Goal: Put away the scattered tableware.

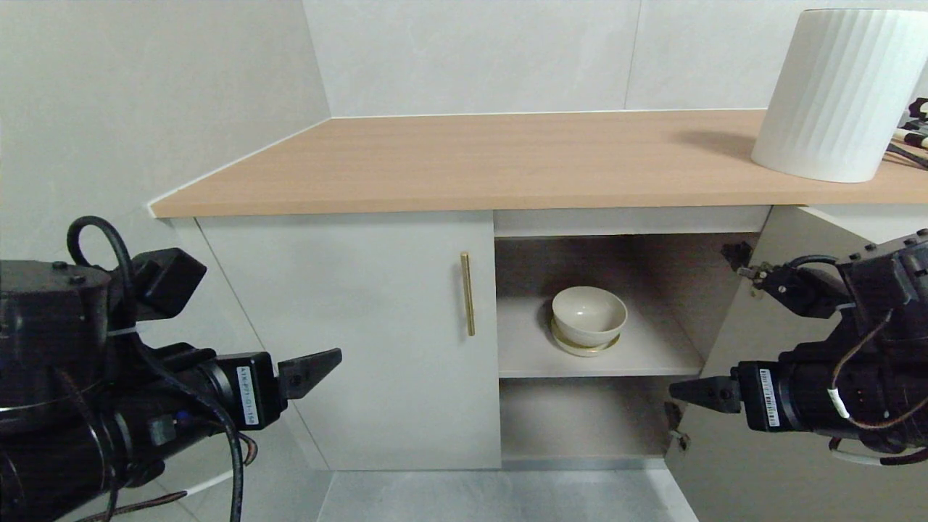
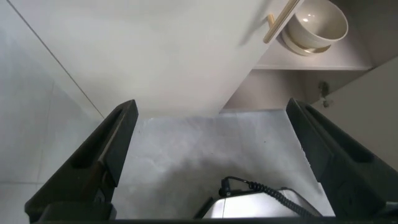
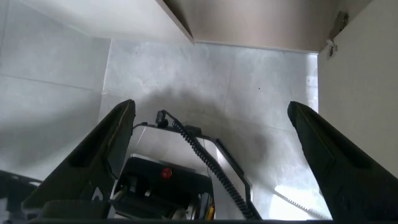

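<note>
A cream bowl (image 1: 588, 313) stands on a gold-rimmed plate (image 1: 583, 347) on the upper shelf (image 1: 652, 348) of the cabinet, behind the open right door (image 1: 754, 449). The left wrist view has the same bowl (image 2: 318, 25) beside the gold handle (image 2: 278, 22). My left gripper (image 1: 313, 370) hangs low in front of the closed left door (image 1: 362, 326), open and holding nothing (image 2: 211, 143). My right gripper (image 1: 689, 391) is low by the open door, also open and holding nothing (image 3: 211, 143), over the grey floor (image 3: 249, 81).
A wooden countertop (image 1: 471, 159) tops the cabinet, with a white ribbed cylinder (image 1: 834, 94) and some dark items (image 1: 915, 134) at its right end. A bare lower shelf (image 1: 573, 420) lies under the bowl. Walls close the left side.
</note>
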Available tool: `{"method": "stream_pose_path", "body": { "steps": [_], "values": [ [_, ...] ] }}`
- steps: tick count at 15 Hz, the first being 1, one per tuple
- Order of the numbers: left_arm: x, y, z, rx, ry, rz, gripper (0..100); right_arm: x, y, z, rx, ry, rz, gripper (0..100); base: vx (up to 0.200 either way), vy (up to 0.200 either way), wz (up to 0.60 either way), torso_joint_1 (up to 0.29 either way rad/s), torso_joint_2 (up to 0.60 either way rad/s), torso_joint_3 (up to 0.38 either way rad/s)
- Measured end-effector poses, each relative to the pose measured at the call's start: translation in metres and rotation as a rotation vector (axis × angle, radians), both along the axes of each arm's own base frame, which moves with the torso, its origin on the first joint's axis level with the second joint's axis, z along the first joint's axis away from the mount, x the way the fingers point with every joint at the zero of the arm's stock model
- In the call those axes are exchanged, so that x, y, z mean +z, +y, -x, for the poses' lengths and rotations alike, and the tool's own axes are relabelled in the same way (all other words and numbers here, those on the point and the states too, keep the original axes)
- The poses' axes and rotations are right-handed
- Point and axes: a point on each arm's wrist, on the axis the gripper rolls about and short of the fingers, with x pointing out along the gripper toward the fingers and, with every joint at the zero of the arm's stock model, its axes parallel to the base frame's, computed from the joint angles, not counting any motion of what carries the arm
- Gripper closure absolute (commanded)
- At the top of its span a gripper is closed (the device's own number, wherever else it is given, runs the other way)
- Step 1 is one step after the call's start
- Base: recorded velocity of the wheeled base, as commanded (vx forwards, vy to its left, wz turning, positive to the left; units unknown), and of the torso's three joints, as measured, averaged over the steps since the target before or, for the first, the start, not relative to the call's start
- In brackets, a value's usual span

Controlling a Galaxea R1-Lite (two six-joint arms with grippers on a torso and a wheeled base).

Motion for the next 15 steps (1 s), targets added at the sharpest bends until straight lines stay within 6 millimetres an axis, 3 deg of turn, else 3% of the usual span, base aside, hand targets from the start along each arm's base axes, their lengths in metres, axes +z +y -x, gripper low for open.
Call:
{"method": "stream_pose_path", "body": {
  "steps": [3, 15],
  "values": [
    [-0.0020, -0.0007, -0.0013, 0.000, 0.008, -0.005, 0, -0.0001, -0.0003, 0.0017, 0.006, -0.001, 0.001, 0, 0.000, 0.000, 0.00, 0.000, 0.00, 0.000],
    [-0.0102, -0.0036, -0.0060, 0.000, 0.043, -0.023, 0, -0.0062, 0.0028, 0.0037, 0.020, 0.019, 0.019, 0, -0.200, 0.000, 0.00, 0.003, 0.00, -0.003]
  ]
}}
